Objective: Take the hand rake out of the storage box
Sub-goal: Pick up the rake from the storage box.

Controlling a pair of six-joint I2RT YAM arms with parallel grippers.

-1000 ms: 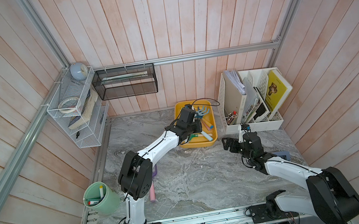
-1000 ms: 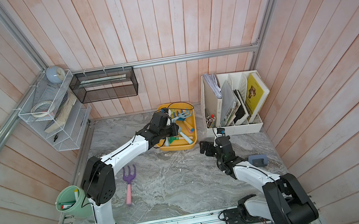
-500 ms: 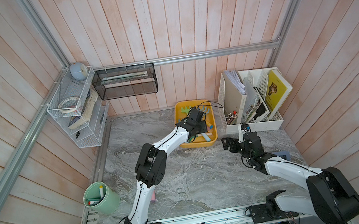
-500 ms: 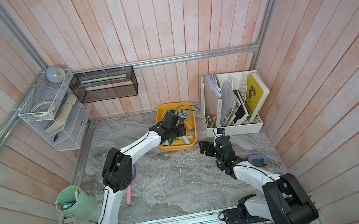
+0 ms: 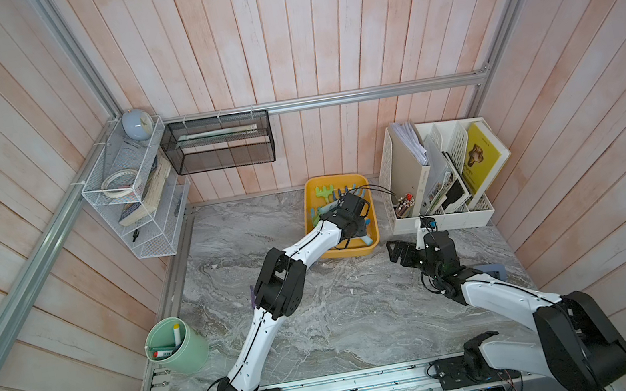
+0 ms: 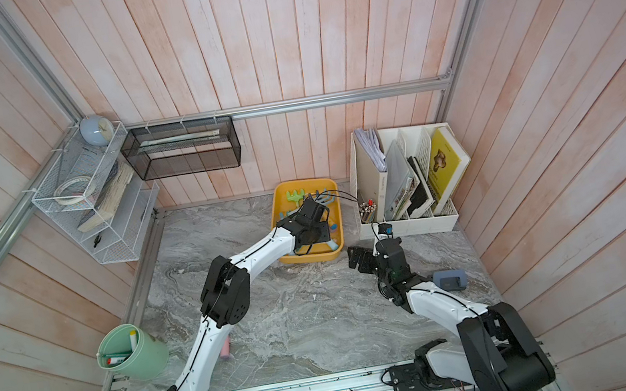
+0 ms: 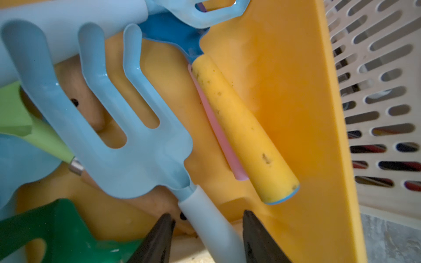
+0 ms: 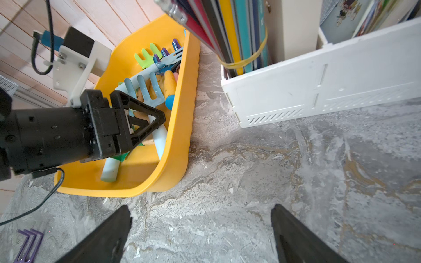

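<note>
1. The left arm had swung since a second before: its elbow had shifted toward the table's middle, and the left gripper [image 7: 208, 215] had come down over about the middle of the storage box [image 5: 347, 253].
2. The right arm had not stirred. The right gripper [image 8: 202, 206] hung empty over bare marble, its jaws spread wide.
3. The table [image 5: 343, 326] lay open between the two arms, with free room in front of the box.
4. The white file rack [image 5: 444, 224] stood just beside the box's right wall, crowding that side.
5. The box sat at the back wall, heaped with garden tools.
6. The pale blue hand rake [image 7: 127, 145] lay in it atop other tools. The left jaws straddled its handle, parted, with a sliver of gap on either side.
7. A yellow-handled tool [image 7: 243, 136] lay just beside the rake, nearer the right wall.
8. A purple rake [image 8: 28, 242] on the table was now mostly hidden behind the left elbow in both top views.
</note>
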